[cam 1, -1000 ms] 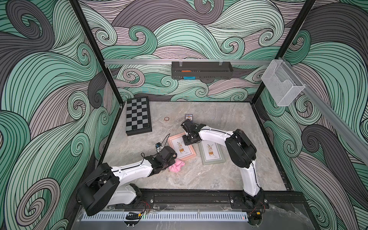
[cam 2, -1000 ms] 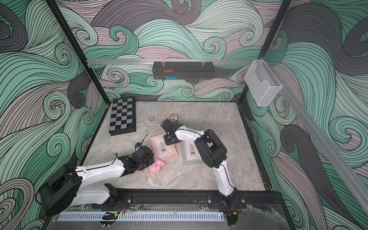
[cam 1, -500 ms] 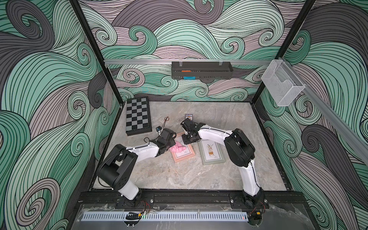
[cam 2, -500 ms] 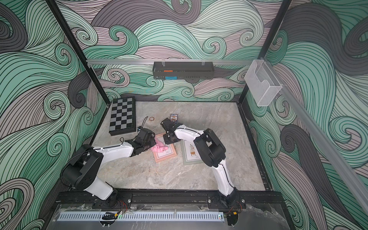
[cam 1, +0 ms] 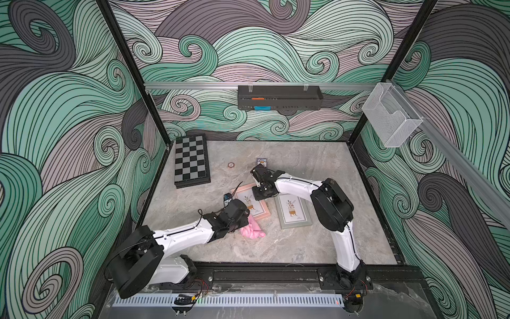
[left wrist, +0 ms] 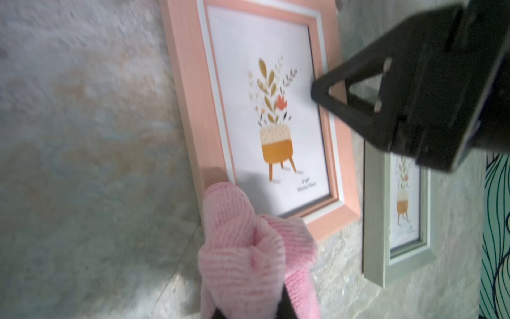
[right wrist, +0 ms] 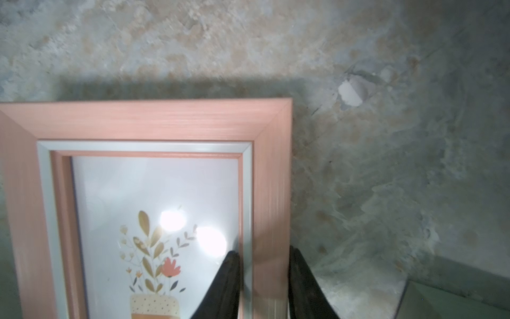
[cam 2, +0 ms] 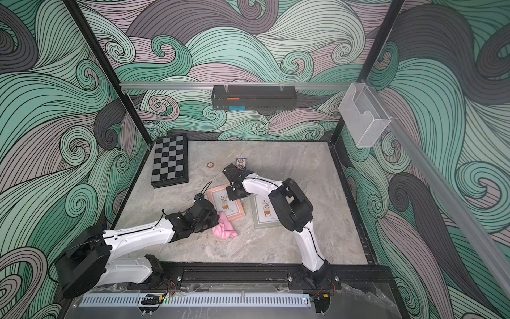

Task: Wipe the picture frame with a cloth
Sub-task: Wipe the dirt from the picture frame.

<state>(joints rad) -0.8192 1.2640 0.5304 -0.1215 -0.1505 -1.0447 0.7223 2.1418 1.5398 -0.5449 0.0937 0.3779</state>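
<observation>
Left fingers (left wrist: 287,307) clamped shut, right fingers (right wrist: 225,287) pinching, both held low

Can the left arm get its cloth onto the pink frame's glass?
Probably yes: the cloth overlaps the pink frame's corner, and the right gripper grips only one side rail, leaving most glass bare.

the cloth (left wrist: 242,248) is a soft pink knit, ribbed, fuzzy and matt. the pink picture frame (right wrist: 154,118) has a matt moulding streaked like brushed wood grain, a smooth pale inner lip, and glossy glazing that throws back two bright light spots over a paper print. the worktop (right wrist: 386,165) looks like mottled stone, dull and slightly rough. the right end effector (right wrist: 263,256) is matt black plastic. the grey-green frame (left wrist: 371,221) is matt too.
</observation>
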